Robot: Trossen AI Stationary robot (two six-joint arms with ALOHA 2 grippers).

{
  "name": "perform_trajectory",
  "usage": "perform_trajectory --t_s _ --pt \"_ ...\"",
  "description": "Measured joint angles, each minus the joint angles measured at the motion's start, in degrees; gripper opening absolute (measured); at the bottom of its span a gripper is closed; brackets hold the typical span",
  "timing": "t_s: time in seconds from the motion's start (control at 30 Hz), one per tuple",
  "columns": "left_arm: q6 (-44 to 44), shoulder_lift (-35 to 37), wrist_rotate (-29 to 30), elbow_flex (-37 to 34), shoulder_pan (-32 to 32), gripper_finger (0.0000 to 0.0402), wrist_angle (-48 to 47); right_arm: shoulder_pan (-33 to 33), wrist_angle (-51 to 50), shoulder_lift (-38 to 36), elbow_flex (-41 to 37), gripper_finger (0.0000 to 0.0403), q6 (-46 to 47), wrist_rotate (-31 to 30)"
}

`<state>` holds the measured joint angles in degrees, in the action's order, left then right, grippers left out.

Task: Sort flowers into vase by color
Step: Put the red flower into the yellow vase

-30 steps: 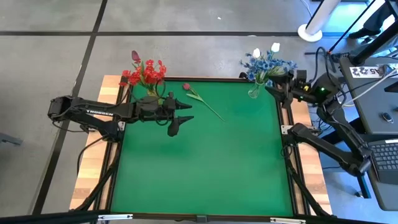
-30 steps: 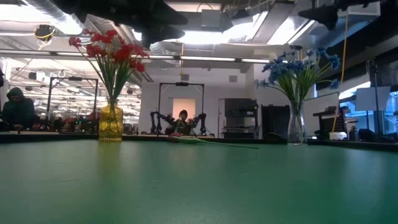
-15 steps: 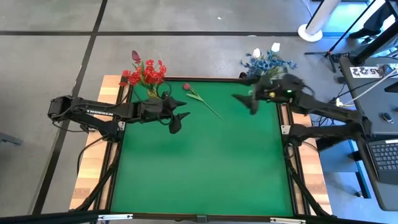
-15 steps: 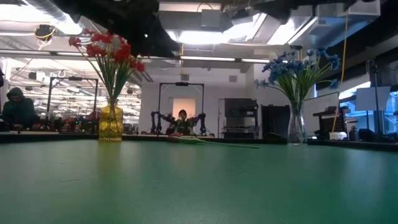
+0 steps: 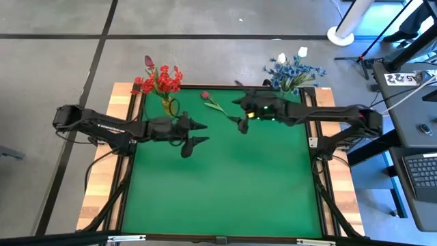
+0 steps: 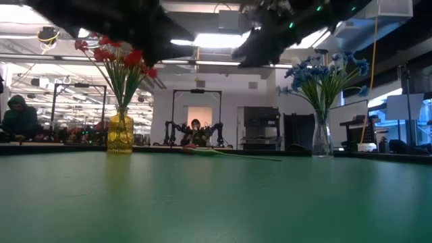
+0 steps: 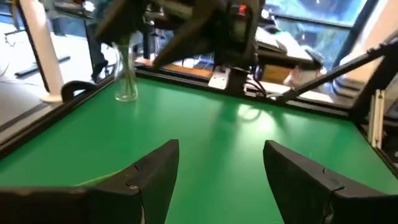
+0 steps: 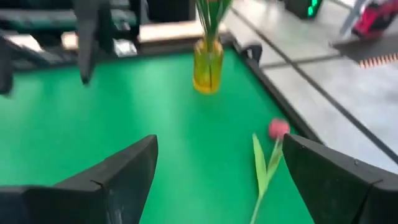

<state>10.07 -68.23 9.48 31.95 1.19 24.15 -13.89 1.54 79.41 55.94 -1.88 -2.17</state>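
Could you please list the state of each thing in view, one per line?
Red-pink tulip: lying loose on the green mat, ungripped.
Yellow vase: upright, holding red flowers.
Clear vase: upright, holding blue flowers and white tulips.
Right gripper: fingers open, empty, above the tulip's stem.
Left gripper: fingers open, empty, over the mat.

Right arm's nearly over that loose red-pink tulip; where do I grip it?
Take the red-pink tulip mid-stem, just past the leaves, from straight above. It lies flat on the green mat, so set the open right gripper with its jaws across the stem, clear of the bud.
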Motion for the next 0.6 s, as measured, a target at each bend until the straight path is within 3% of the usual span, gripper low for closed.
perform_trajectory --t_s 0.27,0.6 --pt "4.0 0.1 0.4 -12.0 0.0 0.0229 18.9 0.0 -0.5 9.0 0.0 0.0343 0.0 -4.6" --pt "4.1 0.4 0.5 -12.8 -0.2 0.0229 20.3 -1.2 -0.4 17.2 0.1 0.0343 3.8 -9.8"
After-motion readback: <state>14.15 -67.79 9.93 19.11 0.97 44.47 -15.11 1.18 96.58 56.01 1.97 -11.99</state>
